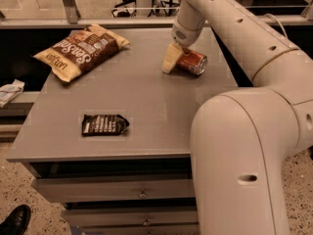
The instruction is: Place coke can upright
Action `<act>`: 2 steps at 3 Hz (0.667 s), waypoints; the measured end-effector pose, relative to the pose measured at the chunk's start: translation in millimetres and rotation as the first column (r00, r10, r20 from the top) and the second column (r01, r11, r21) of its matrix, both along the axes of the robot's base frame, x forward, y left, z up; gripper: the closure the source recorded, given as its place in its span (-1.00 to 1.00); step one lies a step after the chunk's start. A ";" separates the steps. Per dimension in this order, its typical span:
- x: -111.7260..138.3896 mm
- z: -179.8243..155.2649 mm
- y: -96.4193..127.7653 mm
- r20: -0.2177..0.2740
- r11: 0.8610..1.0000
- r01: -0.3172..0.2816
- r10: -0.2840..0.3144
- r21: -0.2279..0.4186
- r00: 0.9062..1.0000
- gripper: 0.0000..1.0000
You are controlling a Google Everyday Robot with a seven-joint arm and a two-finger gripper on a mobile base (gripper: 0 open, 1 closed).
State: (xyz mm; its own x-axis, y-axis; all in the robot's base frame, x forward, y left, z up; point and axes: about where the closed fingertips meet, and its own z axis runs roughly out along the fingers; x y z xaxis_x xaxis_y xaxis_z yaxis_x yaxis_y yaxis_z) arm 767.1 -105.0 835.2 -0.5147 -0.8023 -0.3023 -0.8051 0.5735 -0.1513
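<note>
The coke can [193, 62] lies on its side at the back right of the grey table [146, 102], its silver end facing front right. My gripper [172, 62] hangs down from the white arm and sits right at the can's left end, touching it or very close to it. The part of the can under the gripper is hidden.
A brown-and-tan chip bag [82, 50] lies at the back left. A small black snack packet [104, 124] lies at the front left. The table has drawers [117, 190] below it. My arm's large white body [239, 155] covers the front right. A railing runs behind the table.
</note>
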 end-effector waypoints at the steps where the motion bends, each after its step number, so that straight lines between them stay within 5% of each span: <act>1: 0.0 5.0 0.0 0.000 1.000 0.000 0.000 0.000 1.000 0.48; 2: 0.0 5.9 0.0 0.001 1.000 0.000 0.000 0.001 1.000 0.93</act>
State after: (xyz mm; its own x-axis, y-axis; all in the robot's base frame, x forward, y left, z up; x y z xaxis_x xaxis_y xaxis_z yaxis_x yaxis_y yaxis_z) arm 767.1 -105.0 841.1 -0.5144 -0.8022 -0.3031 -0.8051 0.5735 -0.1515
